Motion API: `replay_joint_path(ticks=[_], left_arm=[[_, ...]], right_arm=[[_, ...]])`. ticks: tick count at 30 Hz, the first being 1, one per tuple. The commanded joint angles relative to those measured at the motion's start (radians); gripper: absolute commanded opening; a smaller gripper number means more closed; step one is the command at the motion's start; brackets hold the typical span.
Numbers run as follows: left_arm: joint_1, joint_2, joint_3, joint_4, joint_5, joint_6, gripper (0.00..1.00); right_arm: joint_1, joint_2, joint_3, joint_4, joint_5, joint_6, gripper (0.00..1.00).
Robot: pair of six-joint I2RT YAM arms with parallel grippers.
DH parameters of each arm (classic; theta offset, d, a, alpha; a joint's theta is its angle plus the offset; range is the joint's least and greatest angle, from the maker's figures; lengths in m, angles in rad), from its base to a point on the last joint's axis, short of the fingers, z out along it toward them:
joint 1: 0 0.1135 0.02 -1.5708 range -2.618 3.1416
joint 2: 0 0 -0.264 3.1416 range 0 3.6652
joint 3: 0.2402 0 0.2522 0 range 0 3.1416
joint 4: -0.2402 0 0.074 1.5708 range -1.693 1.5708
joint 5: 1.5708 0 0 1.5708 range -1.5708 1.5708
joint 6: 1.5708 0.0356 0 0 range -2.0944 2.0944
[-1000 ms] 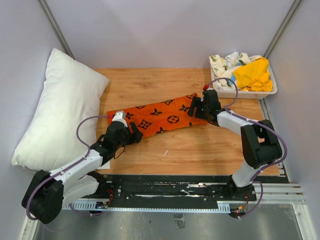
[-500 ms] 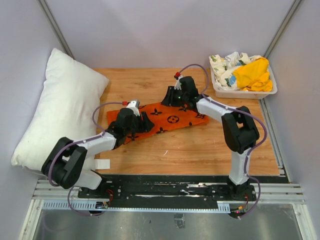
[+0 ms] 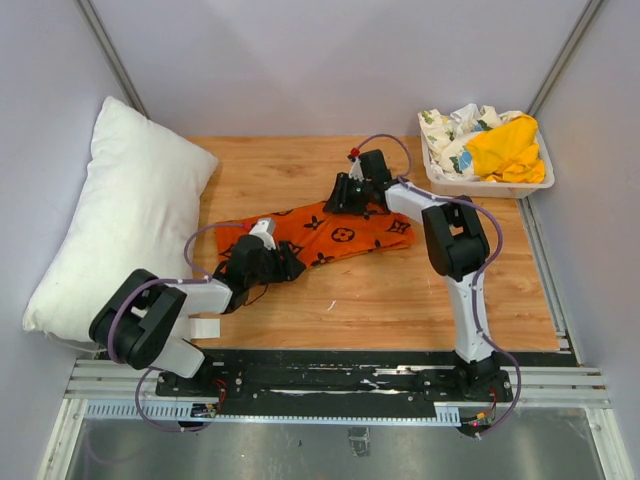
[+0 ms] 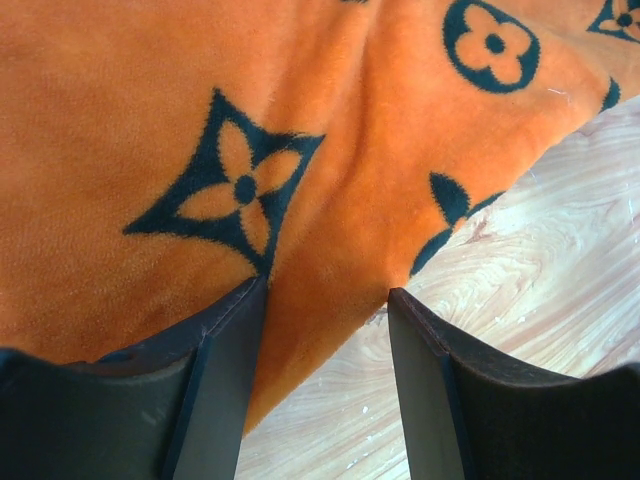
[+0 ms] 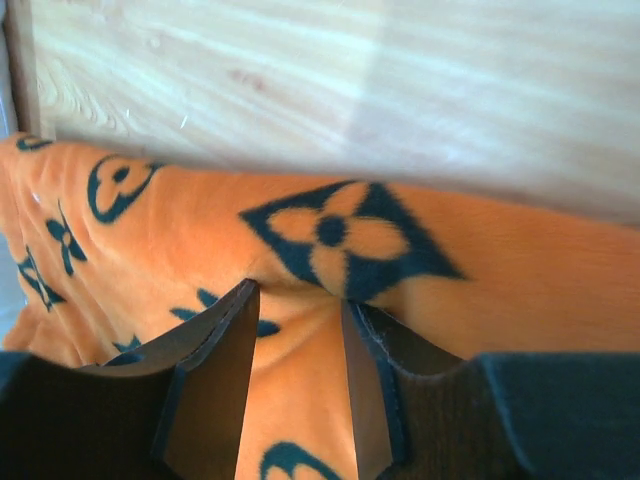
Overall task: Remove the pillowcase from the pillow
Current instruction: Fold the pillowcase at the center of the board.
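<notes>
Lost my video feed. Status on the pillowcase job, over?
Right hand pinching pillowcase, far edge. Left hand open, straddling near edge. Case lies on table; pillow bare, apart at left. Nothing in the way.

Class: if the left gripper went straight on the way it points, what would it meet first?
The pillowcase: its orange edge lies right ahead between the fingers of the left gripper, table under it. It may already be touching; depth is unclear.

Left fingers (image 4: pixel 220 390) parted and lowered, right fingers (image 5: pixel 210 390) narrower, seemingly pinching pillowcase (image 5: pixel 500 280)
</notes>
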Motion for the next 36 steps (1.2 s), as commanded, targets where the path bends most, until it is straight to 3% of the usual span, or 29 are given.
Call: replay_joint_path(ticks=[1, 9, 15, 19, 23, 27, 31, 36], left_arm=[[0.003, 0.014, -0.066, -0.021, -0.026, -0.006, 0.58], [0.003, -0.024, -0.029, -0.089, -0.036, 0.029, 0.61], [0.01, -0.128, 0.228, -0.301, -0.073, 0.137, 0.85], [0.055, -0.16, 0.31, -0.366, -0.036, 0.15, 0.91], [0.15, -0.155, 0.264, -0.336, 0.026, 0.115, 0.91], [0.264, -0.118, 0.155, -0.212, 0.112, 0.041, 0.91], [0.36, -0.074, 0.078, -0.141, 0.145, -0.002, 0.91], [0.475, -0.076, 0.034, -0.156, 0.147, -0.011, 0.91]], right_arm=[[-0.14, 0.057, 0.085, -0.039, 0.078, -0.024, 0.41], [-0.224, -0.014, 0.115, -0.047, 0.059, -0.063, 0.48], [-0.206, -0.245, -0.051, 0.027, 0.039, -0.072, 0.57], [-0.169, -0.372, -0.189, 0.082, 0.011, -0.036, 0.57], [-0.099, -0.402, -0.306, 0.158, -0.027, 0.003, 0.57], [-0.06, -0.331, -0.378, 0.243, -0.104, 0.062, 0.57], [-0.118, -0.254, -0.476, 0.389, -0.182, 0.168, 0.56], [-0.222, -0.278, -0.583, 0.384, -0.142, 0.147, 0.58]])
